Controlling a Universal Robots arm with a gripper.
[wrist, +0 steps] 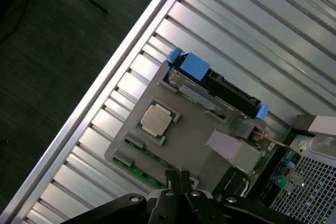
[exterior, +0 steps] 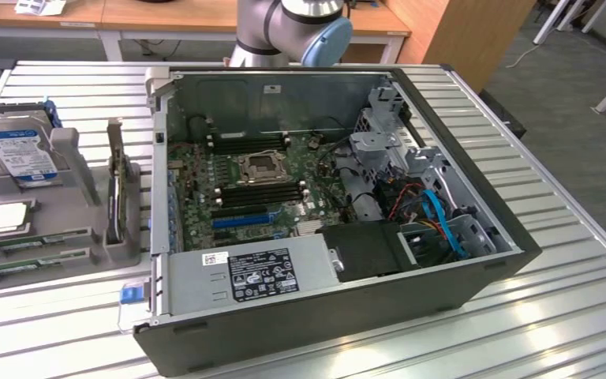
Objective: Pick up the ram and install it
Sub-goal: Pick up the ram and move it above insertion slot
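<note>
The ram (exterior: 31, 240) is a thin green stick lying in a slot along the front of the grey parts holder (exterior: 72, 201), at the exterior view's left. In the wrist view the ram (wrist: 137, 170) shows as a green strip along the holder's (wrist: 184, 145) edge. My gripper (wrist: 178, 179) hangs high above the holder, well away from that strip, with its dark fingers (wrist: 173, 178) pressed together and nothing between them. The open computer case (exterior: 334, 213) lies on its side mid-table with the motherboard (exterior: 261, 181) exposed.
The holder also carries a hard drive (exterior: 19, 150) with a blue label, a square silver processor (exterior: 9, 217) and an upright card (exterior: 119, 197). The arm's column (exterior: 287, 28) stands behind the case. The slatted metal table (exterior: 555, 276) ends at an edge near the holder (wrist: 105, 93).
</note>
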